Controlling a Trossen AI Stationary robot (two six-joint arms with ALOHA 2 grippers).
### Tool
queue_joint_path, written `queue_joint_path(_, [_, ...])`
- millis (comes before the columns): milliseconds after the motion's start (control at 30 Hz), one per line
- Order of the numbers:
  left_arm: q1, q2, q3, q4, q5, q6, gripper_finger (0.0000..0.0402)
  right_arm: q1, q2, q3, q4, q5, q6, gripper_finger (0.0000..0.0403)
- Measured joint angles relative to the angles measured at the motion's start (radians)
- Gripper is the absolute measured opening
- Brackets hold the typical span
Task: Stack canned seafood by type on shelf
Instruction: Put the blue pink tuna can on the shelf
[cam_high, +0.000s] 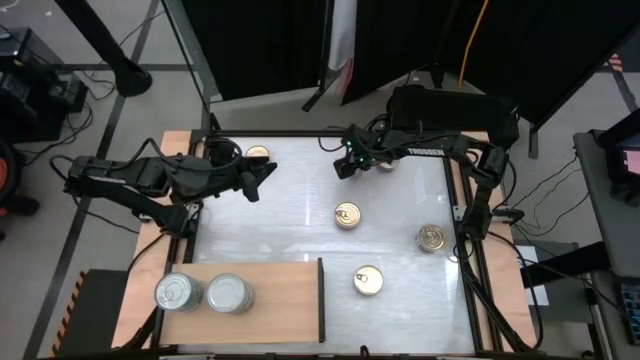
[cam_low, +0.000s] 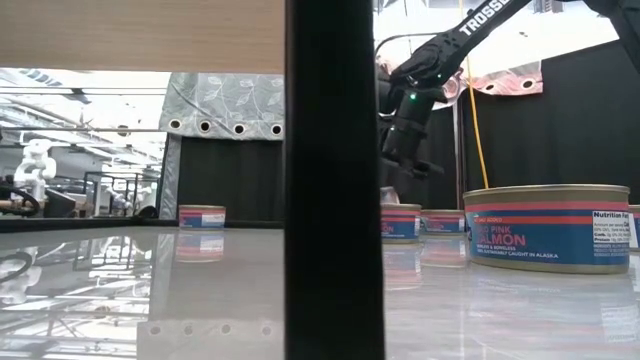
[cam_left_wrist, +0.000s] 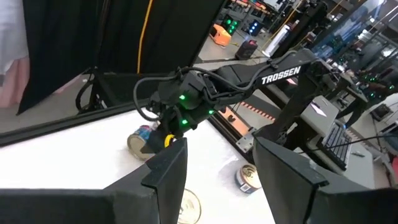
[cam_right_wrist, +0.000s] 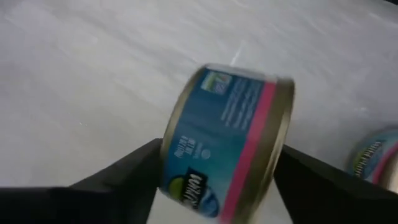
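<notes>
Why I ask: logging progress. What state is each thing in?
right tool: shut on tilted tin
left tool: open, empty
silver-lid tins: two, side by side on shelf
gold-lid tins: five, upright, off the shelf

Robotics lab, open-plan. White table (cam_high: 300, 215) boxed in by black curtains (cam_high: 260, 45) on stands, cables (cam_high: 560, 210) trailing over a grey floor. Behind the table, a white robot (cam_low: 33, 165) among benches under bright ceiling lights. Further back, more rigs, screens and green indicator lights (cam_left_wrist: 239, 25).
</notes>
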Motion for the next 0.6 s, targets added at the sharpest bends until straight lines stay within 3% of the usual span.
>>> queue_joint_path(300, [0.000, 0.000, 0.000, -0.013, 0.000, 0.010, 0.0189, 0.000, -0.018, 0.000, -0.087, -0.001, -0.168, 0.0167])
queue_joint_path(433, [0.000, 0.000, 0.000, -0.013, -0.001, 0.006, 0.0189, 0.000, -0.071, -0.001, -0.161, -0.052, -0.242, 0.0163])
queue_joint_path(600, [0.000, 0.000, 0.000, -0.013, -0.001, 0.006, 0.0189, 0.015, -0.219, -0.001, -0.213, -0.196, -0.316, 0.0183])
